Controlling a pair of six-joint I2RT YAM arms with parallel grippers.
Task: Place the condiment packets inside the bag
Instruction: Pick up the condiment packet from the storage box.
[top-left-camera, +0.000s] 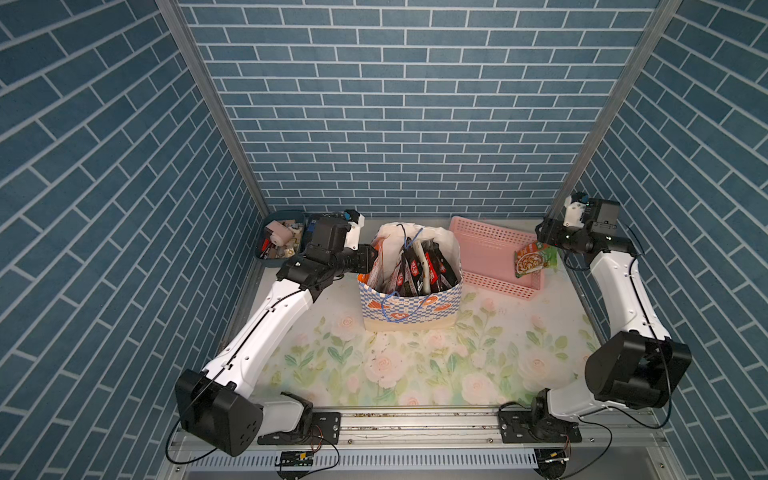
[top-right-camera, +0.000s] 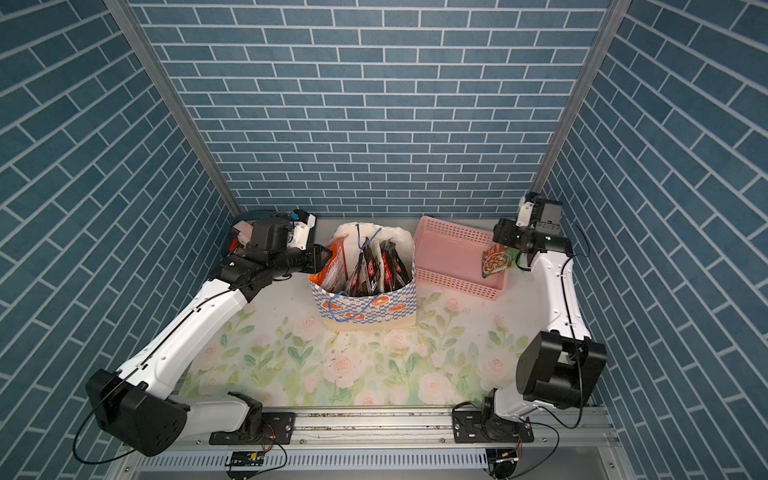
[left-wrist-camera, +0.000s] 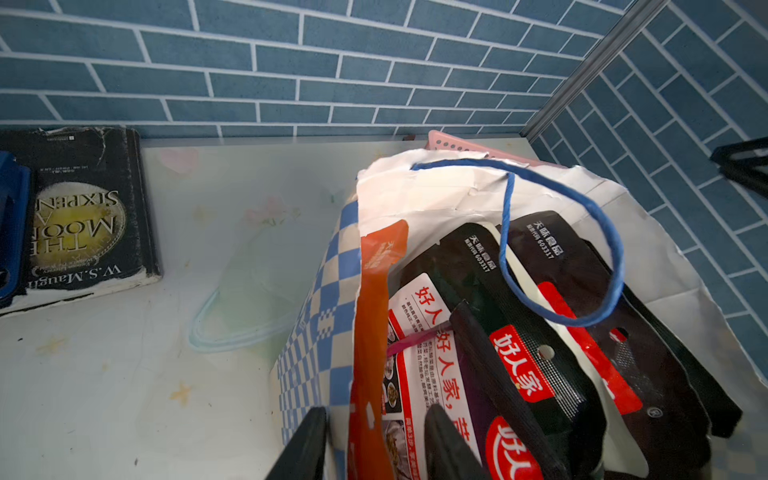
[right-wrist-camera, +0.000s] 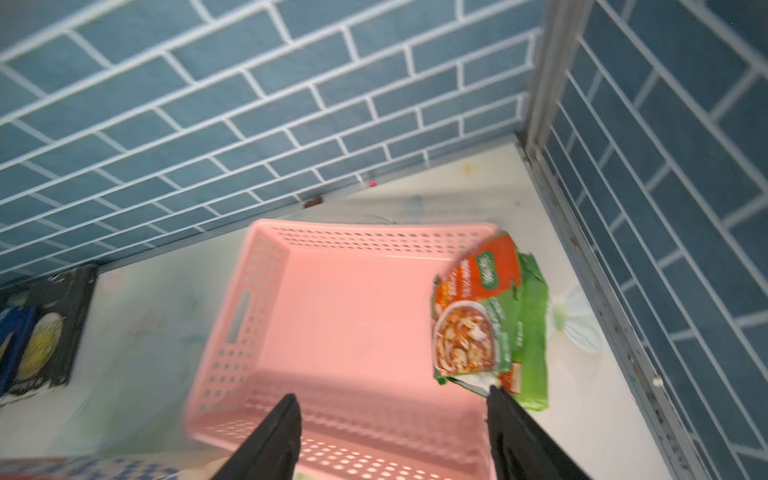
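The checked paper bag (top-left-camera: 409, 309) (top-right-camera: 365, 309) stands upright at the back middle. Several black, white and red condiment packets (top-left-camera: 419, 270) (left-wrist-camera: 519, 365) stand inside it. My left gripper (top-left-camera: 370, 259) (left-wrist-camera: 376, 411) is at the bag's left rim, jaws apart. One finger is outside the bag wall (left-wrist-camera: 320, 316), the other inside, with an orange packet (left-wrist-camera: 374, 316) loose between them. My right gripper (top-left-camera: 548, 239) (right-wrist-camera: 392, 392) hangs open and empty over the pink basket (top-left-camera: 486, 249) (right-wrist-camera: 340, 316). A green and orange packet (top-left-camera: 534, 259) (right-wrist-camera: 478, 316) leans on the basket's right wall, well below the fingertips.
A blue tray (top-left-camera: 279, 239) of small bits sits in the back left corner, behind my left wrist. A dark book (left-wrist-camera: 83, 208) lies beside it near the back wall. Brick-patterned walls close in the back and both sides.
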